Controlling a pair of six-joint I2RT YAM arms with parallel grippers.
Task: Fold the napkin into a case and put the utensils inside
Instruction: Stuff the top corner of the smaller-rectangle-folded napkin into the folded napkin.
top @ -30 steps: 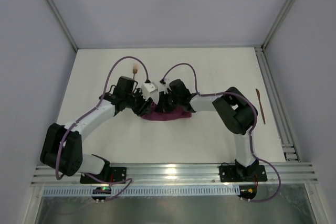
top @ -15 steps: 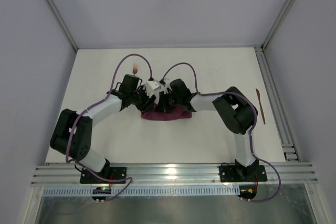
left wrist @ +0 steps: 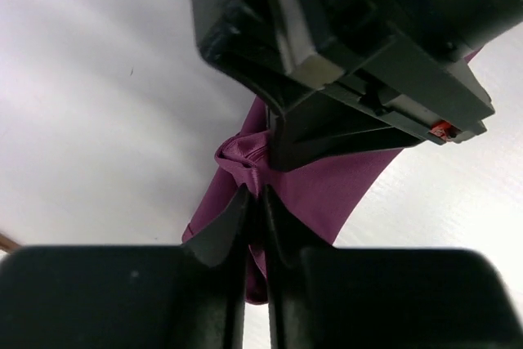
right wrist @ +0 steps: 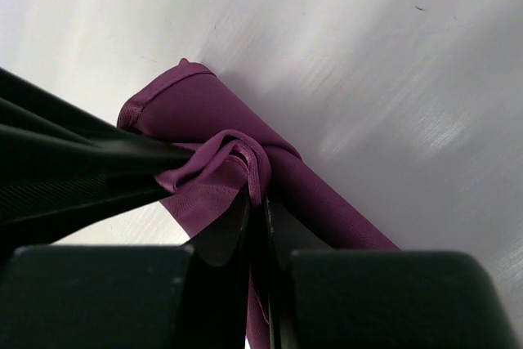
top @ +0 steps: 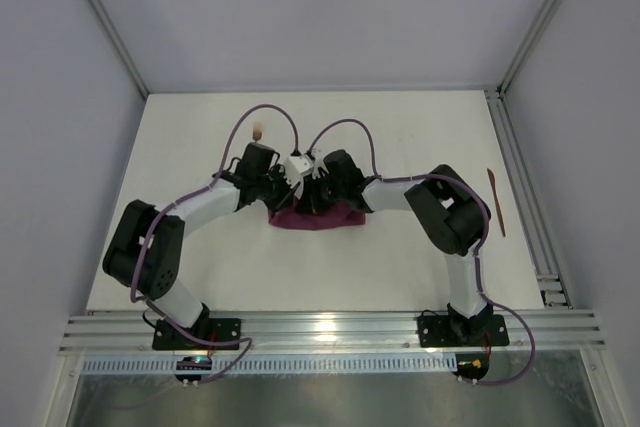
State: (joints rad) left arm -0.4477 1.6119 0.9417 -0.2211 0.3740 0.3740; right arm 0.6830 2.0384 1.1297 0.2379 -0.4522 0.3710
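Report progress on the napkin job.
Done: the napkin is folded into a narrow band. In hand: the left gripper and the right gripper both pinch its bunched edge. To do: the fork and the other utensil lie outside on the table.

Left arm (top: 200, 209) and right arm (top: 400, 194) bend inward; left gripper (left wrist: 255, 202) and right gripper (right wrist: 255, 202) meet, each clamped on magenta-purple cloth napkin (right wrist: 196, 112).

Arms: white links (top: 200, 209), bulky black joint housings (top: 452, 215)
Cables (top: 345, 124): mauve, one arching above each wrist
Bases (top: 216, 331): black, bolted along the near rail
End effector fingers (left wrist: 219, 234): matte black, flat-sided
Marking: small red tab (left wrist: 442, 129)
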